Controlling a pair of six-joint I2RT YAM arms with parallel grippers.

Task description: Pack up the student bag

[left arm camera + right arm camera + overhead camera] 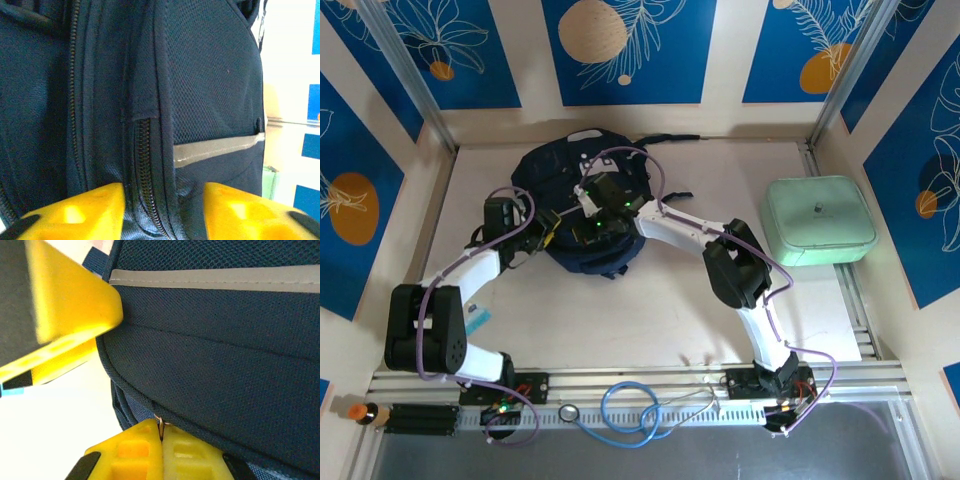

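Note:
The student bag (570, 170), a dark navy backpack, lies at the back middle of the table. My left gripper (552, 228) is at its near left side. In the left wrist view this gripper (165, 215) is open, its yellow fingers (80, 212) straddling a closed zipper seam (145, 165) of the bag (210, 75), just below the pale stripe (215, 150). My right gripper (582, 212) is over the bag's near part. Seen from the right wrist, it (161, 440) is shut on a small metal zipper pull (160, 424) at the bag's (225, 365) edge.
A mint-green case (818, 220) sits at the right of the table. A blue stethoscope (630, 410) loops over the front rail. A small light-blue item (478, 318) lies under the left arm. A yellow finger of the left gripper (65, 295) shows close by in the right wrist view.

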